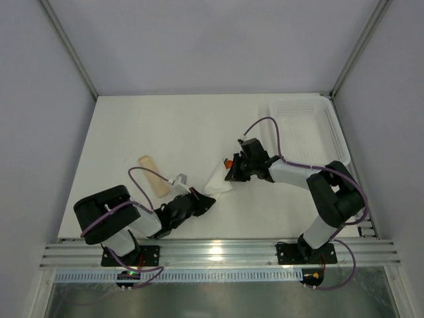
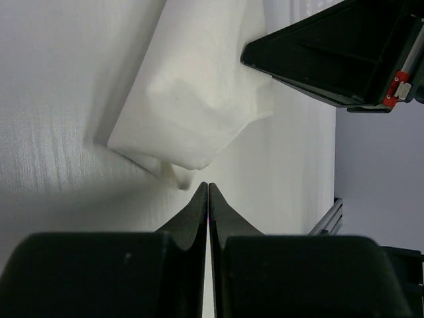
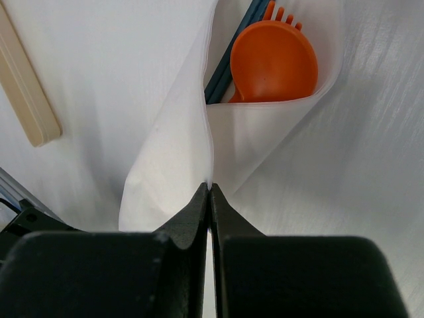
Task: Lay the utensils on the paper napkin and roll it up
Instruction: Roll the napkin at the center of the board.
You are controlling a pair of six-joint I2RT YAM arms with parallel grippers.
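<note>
The paper napkin (image 1: 216, 183) lies mid-table, folded into a cone around the utensils: an orange spoon (image 3: 271, 63), orange fork tines (image 3: 282, 11) and blue handles (image 3: 228, 66), which stick out of its open end (image 1: 227, 163). My right gripper (image 3: 210, 187) is shut on the napkin's (image 3: 179, 152) upright folded edge. My left gripper (image 2: 208, 186) is shut and holds nothing, its tips right at the lower corner of the napkin (image 2: 192, 112). A pale tan flat stick (image 1: 152, 175) lies bare on the table, left of the napkin, and its end also shows in the right wrist view (image 3: 26, 93).
A white mesh basket (image 1: 305, 129) stands at the back right of the table. The two grippers (image 1: 202, 202) (image 1: 233, 173) are close together on either side of the napkin. The right gripper's black body (image 2: 344, 53) shows in the left wrist view.
</note>
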